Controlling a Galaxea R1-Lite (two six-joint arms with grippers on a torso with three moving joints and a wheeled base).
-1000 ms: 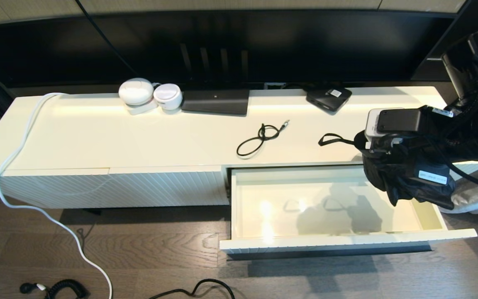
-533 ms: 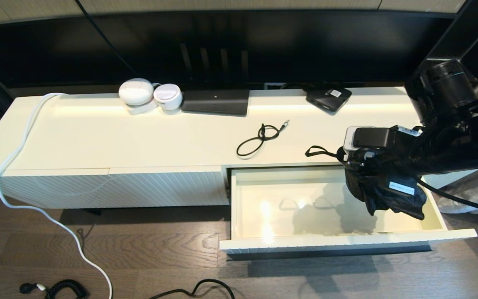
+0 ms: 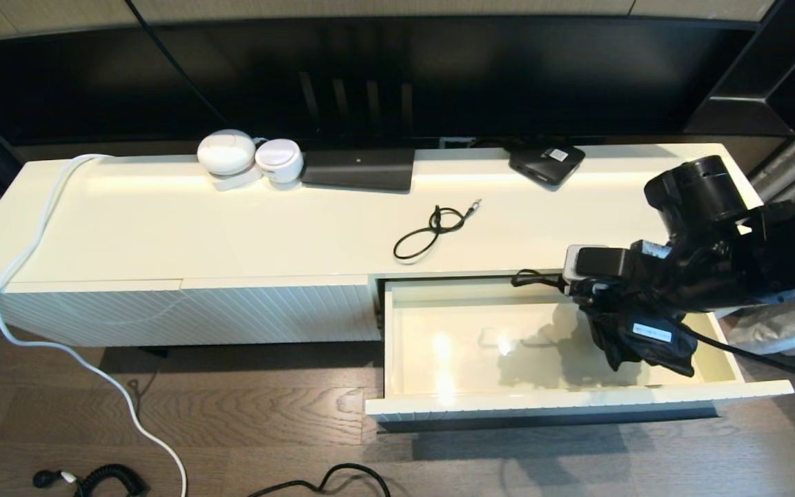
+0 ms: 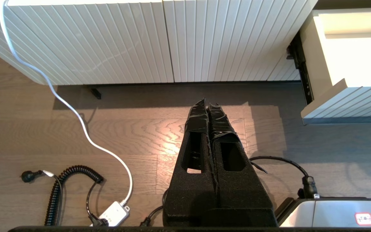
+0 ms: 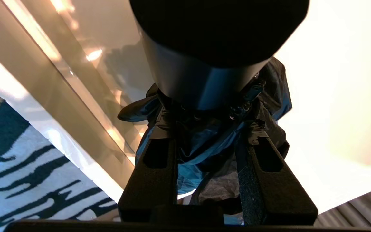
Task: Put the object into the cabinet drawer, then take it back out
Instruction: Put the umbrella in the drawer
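A black folded umbrella [image 3: 635,331] is held between the fingers of the right gripper [image 5: 209,141], which are part way closed on it. It hangs over the right end of the open cabinet drawer [image 3: 439,404], with its long side pointing down and forward. The drawer floor lies right under it, so the way to go is down. In the head view a strap is seen by the back wall. In the right wrist view the grip is seen close, but the gap below cannot be judged well. The left gripper [image 4: 208,108] is shut and parked over the floor.

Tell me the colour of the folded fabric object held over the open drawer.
Black, seen best in the head view: the folded fabric object in the right gripper.
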